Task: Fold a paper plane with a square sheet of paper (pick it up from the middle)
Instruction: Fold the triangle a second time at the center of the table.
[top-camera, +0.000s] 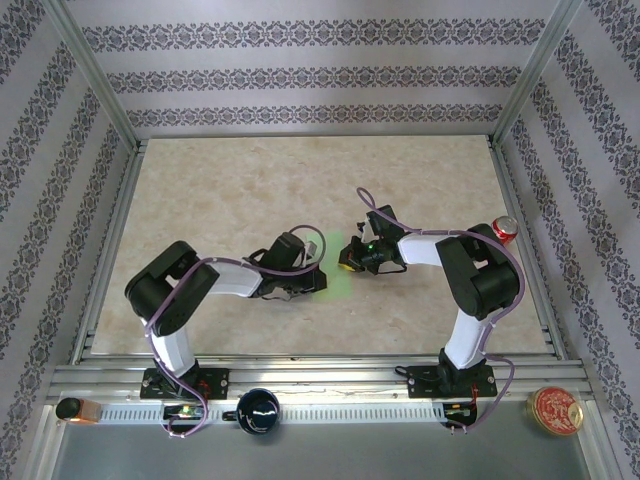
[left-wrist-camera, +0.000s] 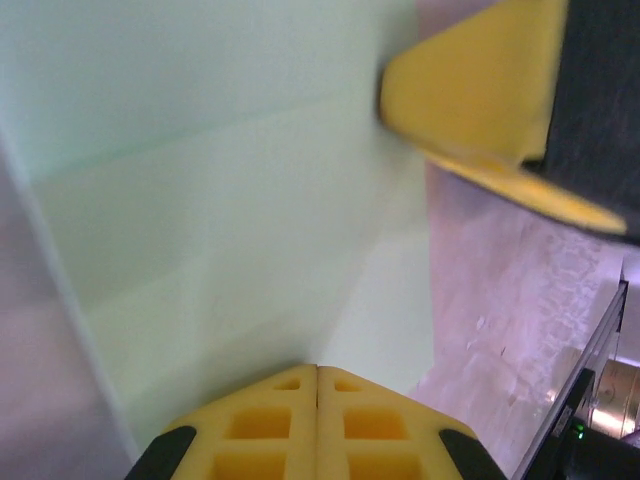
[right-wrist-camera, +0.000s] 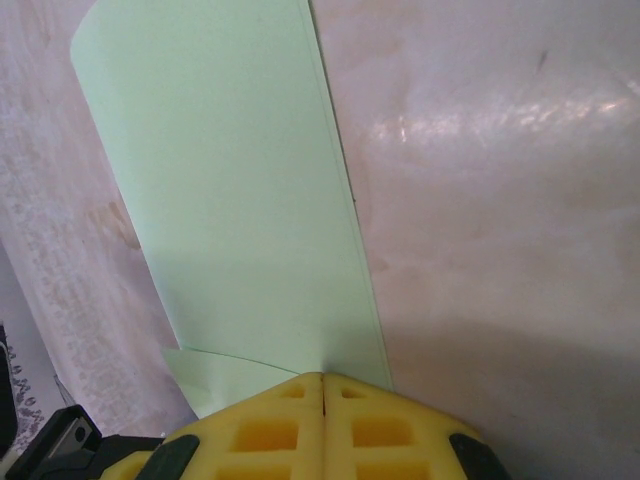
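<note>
The light-green sheet of paper lies folded flat on the marble-look table between my two grippers. In the right wrist view the paper is a long strip with a layered right edge and a small flap at the lower left. My right gripper is shut, its yellow tips down at the strip's near end. In the left wrist view the paper shows faint creases. My left gripper is shut with its tips on the sheet. The right gripper's yellow finger hangs close opposite.
A red can stands at the table's right edge, by the right arm. On the near rail sit a black mug, a round tin and a small orange item. Patterned walls with metal posts enclose the table.
</note>
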